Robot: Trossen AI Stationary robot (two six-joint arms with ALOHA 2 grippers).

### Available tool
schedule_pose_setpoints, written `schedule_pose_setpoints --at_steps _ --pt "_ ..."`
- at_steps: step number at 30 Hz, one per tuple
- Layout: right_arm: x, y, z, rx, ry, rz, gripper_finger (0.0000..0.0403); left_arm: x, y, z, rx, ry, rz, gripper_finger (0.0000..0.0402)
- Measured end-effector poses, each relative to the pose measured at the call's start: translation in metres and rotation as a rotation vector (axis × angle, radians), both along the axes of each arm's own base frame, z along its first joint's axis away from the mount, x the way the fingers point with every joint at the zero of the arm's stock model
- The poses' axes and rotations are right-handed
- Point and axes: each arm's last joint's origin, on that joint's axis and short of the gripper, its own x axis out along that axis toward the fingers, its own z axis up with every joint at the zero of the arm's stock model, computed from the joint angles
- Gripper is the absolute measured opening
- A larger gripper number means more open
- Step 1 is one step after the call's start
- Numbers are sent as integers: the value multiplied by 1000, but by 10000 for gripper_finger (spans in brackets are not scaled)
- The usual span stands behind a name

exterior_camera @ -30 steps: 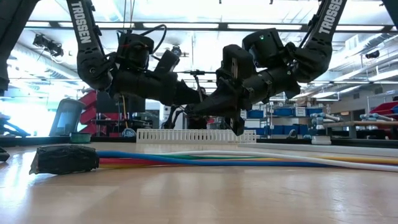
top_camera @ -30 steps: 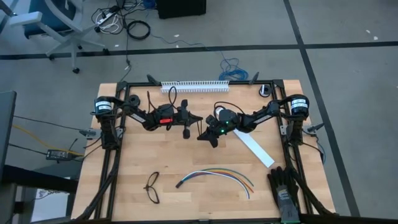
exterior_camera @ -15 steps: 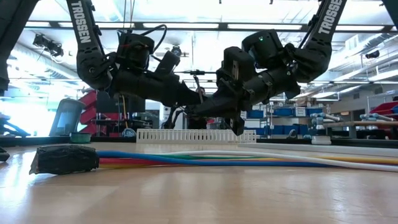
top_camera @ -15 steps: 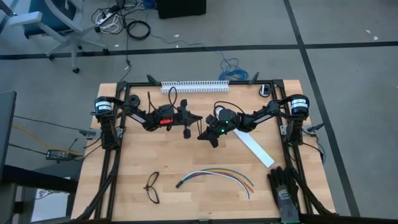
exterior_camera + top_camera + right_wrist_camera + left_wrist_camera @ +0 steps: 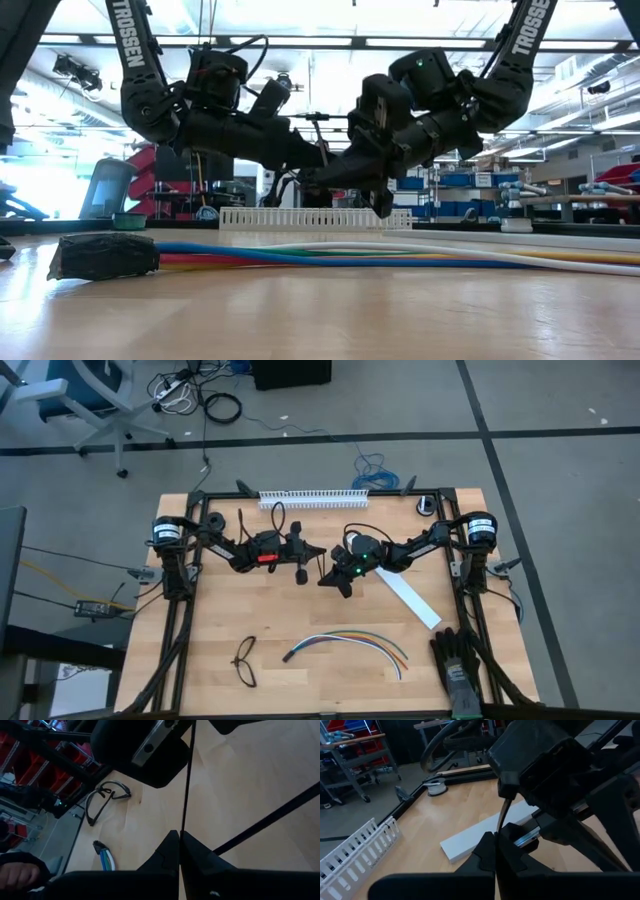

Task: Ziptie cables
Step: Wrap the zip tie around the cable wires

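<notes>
Ziptie (image 5: 186, 785) pinched between closed fingers of left gripper (image 5: 312, 552) and right gripper (image 5: 325, 576), cables (image 5: 345, 643) lying well apart.

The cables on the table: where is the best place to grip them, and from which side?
Probably grip the cables near the dark joined end, coming from straight above: there the wires stay bunched, while the far ends fan apart, and the bundle lies flat.

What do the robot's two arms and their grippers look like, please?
Both arms are matte black and jointed, with white TROSSEN lettering on their upper links and black cables along them. The left gripper has a red patch behind it; the right gripper has a small green light.
</notes>
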Motion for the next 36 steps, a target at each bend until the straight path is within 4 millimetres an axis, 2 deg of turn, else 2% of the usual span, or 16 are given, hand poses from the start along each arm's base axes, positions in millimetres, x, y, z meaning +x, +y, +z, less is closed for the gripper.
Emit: schedule_pose_setpoints --at_steps 16,28,36 --pt "2 -1 1 4 -3 -14 0 12 -1 1 -16 88 -5 0" --pt "2 -2 2 48 8 -64 0 1 -3 -12 -49 133 7 0" --pt "1 -9 1 96 35 -92 0 -4 -9 -11 20 89 -5 0"
